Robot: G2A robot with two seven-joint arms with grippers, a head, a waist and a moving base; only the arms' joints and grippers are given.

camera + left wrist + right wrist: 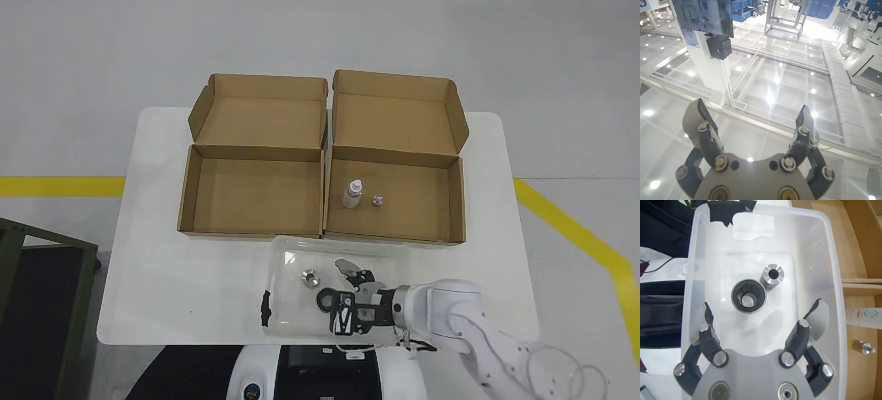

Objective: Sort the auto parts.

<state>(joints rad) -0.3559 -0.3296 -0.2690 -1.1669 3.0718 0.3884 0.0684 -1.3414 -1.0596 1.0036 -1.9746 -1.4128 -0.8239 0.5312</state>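
Right gripper [762, 311] is the closest thing, hanging low over the clear plastic bin [836, 294] with its jaws spread wide and nothing between them. Just ahead of it is the steel ring bearing with a black inner liner [748, 298], standing on end. Right up against its far-left side is the silver metal cylinder with a dark bore [772, 277], also upright; can't tell if they touch. So that's two parts in the bin. My guess is the open jaws are lined up to straddle the bearing, since it's the nearer one.

The bin sits at the near edge of the white table [150, 250], with black tape [721, 211] and a white paper label [753, 226] at its left end. Beyond it are two brown cardboard boxes side by side, flaps folded back on the far side, probably so drops go in easy. The right box [420, 210] holds two things: a small white bottle [353, 193] and a small silver metal pin [378, 199]. The left box [250, 195] is the other sorting spot, I reckon.

Left gripper [752, 106] is released too, jaws apart, pointing up at the ceiling. Looks parked out of the way.
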